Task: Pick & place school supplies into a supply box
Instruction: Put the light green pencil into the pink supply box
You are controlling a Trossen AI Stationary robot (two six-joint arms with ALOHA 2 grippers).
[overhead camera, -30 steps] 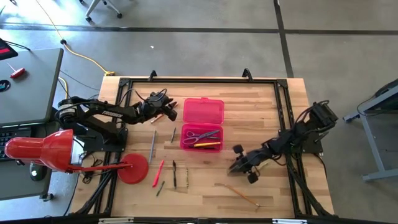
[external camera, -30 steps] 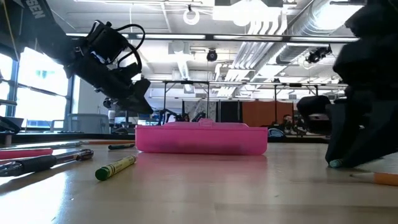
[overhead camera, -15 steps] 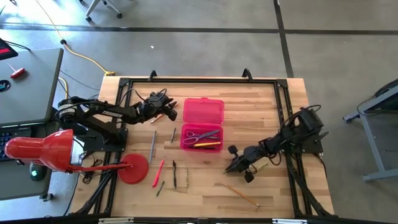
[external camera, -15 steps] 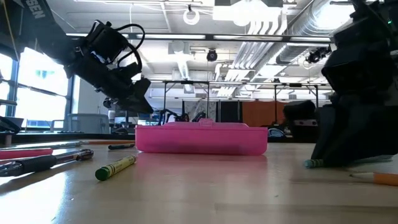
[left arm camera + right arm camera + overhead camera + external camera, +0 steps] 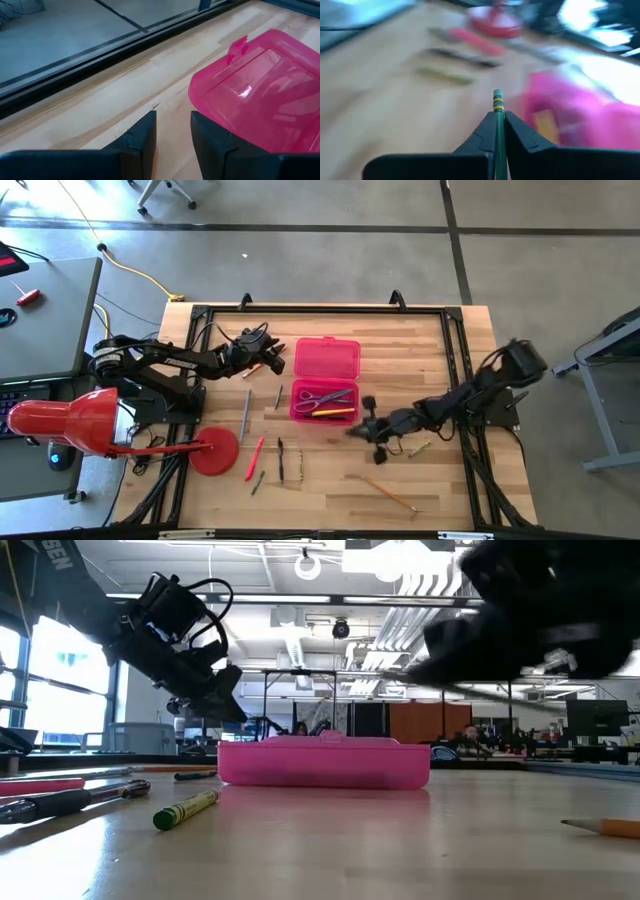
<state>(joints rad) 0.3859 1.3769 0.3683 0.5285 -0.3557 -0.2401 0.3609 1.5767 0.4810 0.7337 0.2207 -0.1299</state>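
The pink supply box [image 5: 323,400] lies open on the table, its lid [image 5: 327,358] on the far side. Purple scissors [image 5: 322,395] and a yellow pencil [image 5: 335,412] lie in it. My right gripper [image 5: 360,430] hovers just right of the box, shut on a green pencil [image 5: 497,102]. My left gripper [image 5: 270,363] hangs raised at the lid's left corner [image 5: 240,47]; its fingers [image 5: 142,140] stand a little apart. A red-orange thing [image 5: 276,367] shows at their tips; whether they touch it I cannot tell. More pens lie left of the box. My right gripper pinches the green pencil's shaft [image 5: 497,120] between its two fingers. The pencil runs along the fingers, and its yellow-banded end [image 5: 497,97] sticks out past the tips. The fingers slant down from the table's right side. The pencil is lifted clear of the table.
A grey pen [image 5: 245,408], a red pen [image 5: 255,457], a black pen [image 5: 281,458] and a green crayon [image 5: 186,810] lie front left. An orange pencil [image 5: 388,492] lies near the front edge. A red round disc [image 5: 214,452] sits at the left.
My right gripper has risen from the table and gone toward the supply box, tipping nearer to level. The green pencil, whose end lay on the table under it, has come up clear with it.
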